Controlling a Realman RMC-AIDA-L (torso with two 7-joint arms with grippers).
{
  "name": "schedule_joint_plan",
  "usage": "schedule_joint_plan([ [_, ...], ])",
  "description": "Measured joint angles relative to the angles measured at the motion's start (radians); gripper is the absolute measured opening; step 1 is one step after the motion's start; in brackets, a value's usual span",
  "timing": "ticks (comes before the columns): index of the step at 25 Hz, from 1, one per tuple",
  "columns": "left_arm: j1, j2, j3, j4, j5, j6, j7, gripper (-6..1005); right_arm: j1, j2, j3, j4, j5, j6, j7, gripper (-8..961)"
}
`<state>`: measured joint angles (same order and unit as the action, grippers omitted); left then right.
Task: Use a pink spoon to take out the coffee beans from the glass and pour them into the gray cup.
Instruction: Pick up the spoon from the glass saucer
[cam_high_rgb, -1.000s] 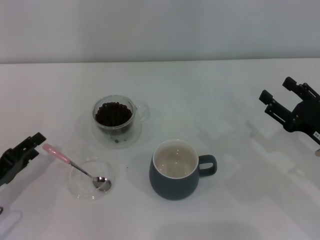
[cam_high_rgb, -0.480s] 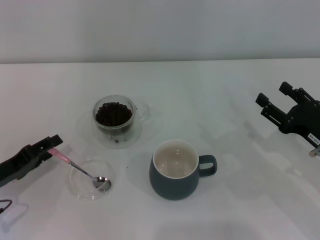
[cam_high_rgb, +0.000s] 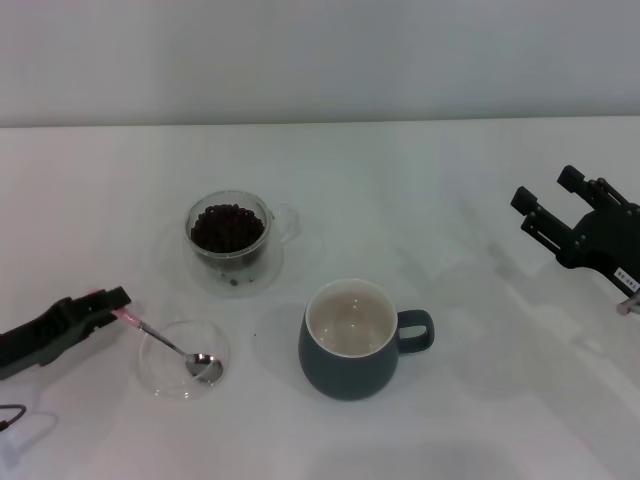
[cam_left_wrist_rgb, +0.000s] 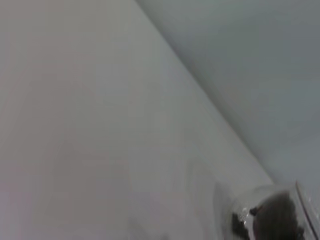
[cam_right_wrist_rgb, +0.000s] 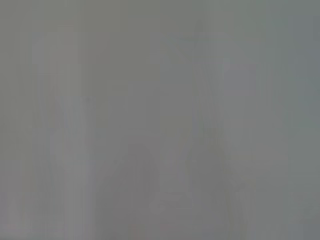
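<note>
We saw the left gripper (cam_high_rgb: 112, 299) at the pink spoon (cam_high_rgb: 165, 340) handle end; finger state unclear. Spoon ran from it diagonally, bowl in the shallow dish (cam_high_rgb: 182, 358). Right gripper (cam_high_rgb: 545, 206) sat spread, well apart.

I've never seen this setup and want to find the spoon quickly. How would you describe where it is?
Start at the big gray cup near the middle of the white table, then look toward the robot's left to a flat clear dish. The pink spoon lies with its shiny bowl in that dish, its pale pink handle pointing out to the left gripper. It is the only utensil.
</note>
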<state>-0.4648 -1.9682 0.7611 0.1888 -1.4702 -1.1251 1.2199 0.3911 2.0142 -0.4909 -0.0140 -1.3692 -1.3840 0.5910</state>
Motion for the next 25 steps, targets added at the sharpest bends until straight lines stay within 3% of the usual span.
schedule_joint_plan([
  [4, -0.006, -0.004, -0.005, 0.0, 0.009, 0.002, -0.006, 341, 0.0, 0.0, 0.0, 0.01, 0.0, 0.01, -0.009, 784],
  [12, 0.014, -0.015, -0.014, 0.028, -0.012, -0.017, -0.001, 147, -0.002, 0.0, 0.0, 0.015, 0.0, 0.011, -0.01, 785],
  [25, 0.106, -0.044, -0.022, 0.078, -0.175, -0.218, 0.104, 128, -0.003, 0.0, 0.0, 0.025, -0.001, 0.011, -0.01, 785],
])
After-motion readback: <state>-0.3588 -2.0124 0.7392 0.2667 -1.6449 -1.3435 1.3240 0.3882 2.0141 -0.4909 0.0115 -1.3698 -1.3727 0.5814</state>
